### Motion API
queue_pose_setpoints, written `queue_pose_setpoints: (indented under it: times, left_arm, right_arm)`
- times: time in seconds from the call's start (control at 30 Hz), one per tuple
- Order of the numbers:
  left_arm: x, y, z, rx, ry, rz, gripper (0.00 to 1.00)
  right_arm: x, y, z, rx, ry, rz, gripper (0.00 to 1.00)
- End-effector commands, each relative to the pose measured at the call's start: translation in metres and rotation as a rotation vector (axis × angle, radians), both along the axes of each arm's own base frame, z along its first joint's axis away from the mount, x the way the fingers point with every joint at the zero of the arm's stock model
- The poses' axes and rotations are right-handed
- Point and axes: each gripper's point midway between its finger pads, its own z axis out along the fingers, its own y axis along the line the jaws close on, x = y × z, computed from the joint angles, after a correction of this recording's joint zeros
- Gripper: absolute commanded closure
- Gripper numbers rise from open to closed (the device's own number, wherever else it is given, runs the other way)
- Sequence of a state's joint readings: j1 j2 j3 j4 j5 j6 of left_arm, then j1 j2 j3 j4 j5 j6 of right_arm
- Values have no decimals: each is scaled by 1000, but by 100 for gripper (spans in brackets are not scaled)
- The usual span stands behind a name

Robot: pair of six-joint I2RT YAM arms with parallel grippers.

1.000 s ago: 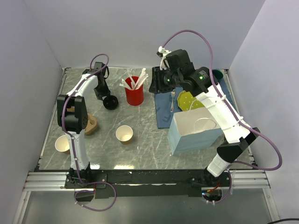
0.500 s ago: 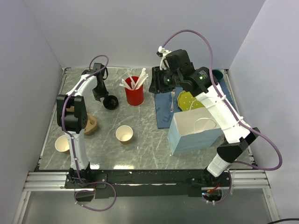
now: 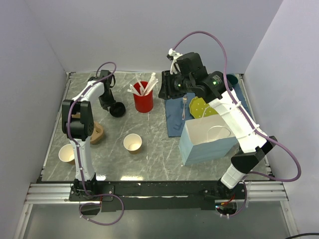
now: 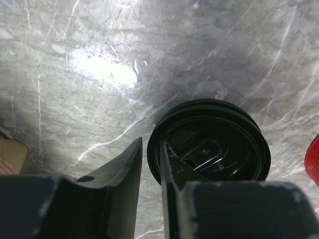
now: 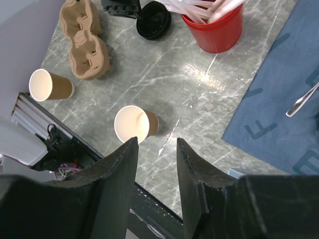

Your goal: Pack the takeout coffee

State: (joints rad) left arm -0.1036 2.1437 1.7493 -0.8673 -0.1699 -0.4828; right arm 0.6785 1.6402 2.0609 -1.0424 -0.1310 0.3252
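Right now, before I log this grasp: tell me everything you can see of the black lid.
The black lid is round, glossy plastic with a raised ringed rim and a recessed centre. It sits level, top up, on the grey marbled table, beside the red cup. The left pincer straddles its rim, apparently pinching it. Anything beneath it is hidden.

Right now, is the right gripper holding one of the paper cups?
No, the right gripper is open with nothing between its fingers, and both lidless paper cups sit on the table.
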Motion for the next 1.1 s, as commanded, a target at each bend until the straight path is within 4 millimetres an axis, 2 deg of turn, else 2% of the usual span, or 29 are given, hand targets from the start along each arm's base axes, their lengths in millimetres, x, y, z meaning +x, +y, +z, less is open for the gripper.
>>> queue_pose_setpoints:
  times: [0.0,0.2,0.4,0.57,0.8,0.93,1.03,1.07]
  left_arm:
    - [9,0,4,-5,-32,-12,75]
    - [9,0,4,-8,-31,-7,83]
    - [11,4,14,8,-43,15,88]
    - [10,5,27,12,-43,48,88]
    - [10,-3,44,-38,-63,94,89]
    - [8,2,52,-14,-73,111,90]
    - [14,-3,57,-47,-125,85,86]
    - [9,-10,47,-86,-112,65,81]
  right_arm:
    - [0,3,18,31,-43,-6,56]
    - [1,4,18,32,-41,-5,56]
    - [1,5,18,32,-41,-1,56]
    - [1,5,18,30,-43,3,56]
    - [0,8,17,38,-36,16,56]
    - [0,8,17,38,-39,19,56]
    - [-2,8,18,43,-41,24,56]
    - [-2,8,18,43,-41,25,56]
